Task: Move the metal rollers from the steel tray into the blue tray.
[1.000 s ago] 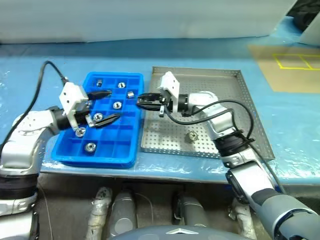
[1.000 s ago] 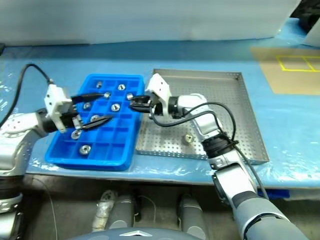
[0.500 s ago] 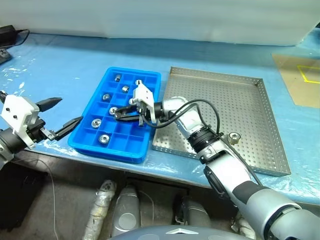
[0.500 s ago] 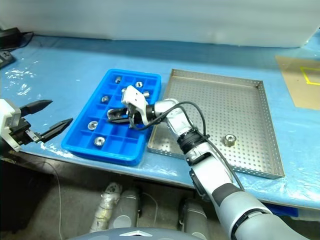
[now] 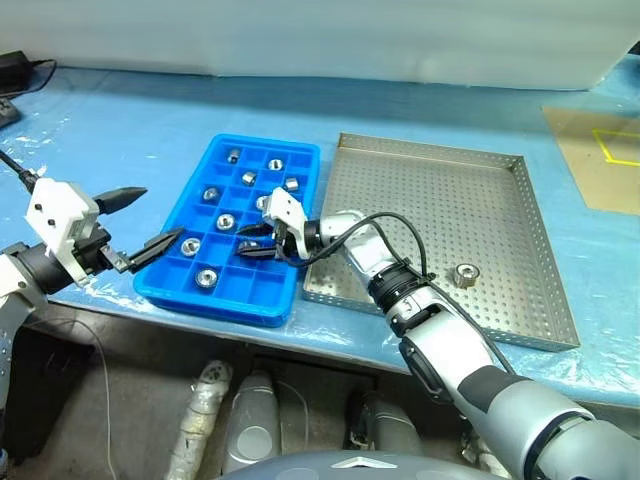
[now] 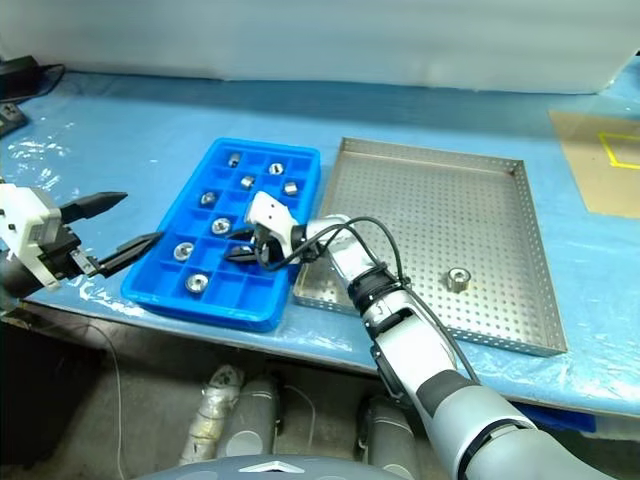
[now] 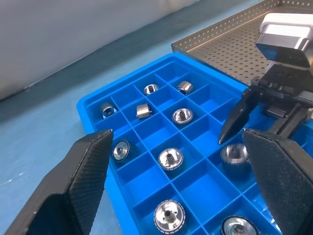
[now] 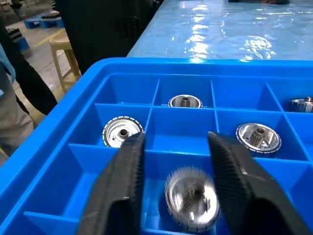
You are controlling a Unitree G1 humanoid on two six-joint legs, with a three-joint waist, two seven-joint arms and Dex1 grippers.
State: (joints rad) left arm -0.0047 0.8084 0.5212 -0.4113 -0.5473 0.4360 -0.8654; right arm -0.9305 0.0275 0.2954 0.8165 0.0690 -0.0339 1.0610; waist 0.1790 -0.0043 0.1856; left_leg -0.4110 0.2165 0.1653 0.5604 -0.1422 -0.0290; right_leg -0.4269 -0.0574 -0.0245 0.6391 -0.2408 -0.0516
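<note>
**Reaching for roller in blue tray**

The right hand (image 5: 252, 241) sat low in the blue tray (image 5: 196, 285) at centre frame, fingers parted around a metal roller (image 8: 191, 198). The left hand (image 5: 141, 221) stood wide at left. 1 roller (image 5: 465, 273) lay in the steel tray (image 5: 500, 210).
</note>
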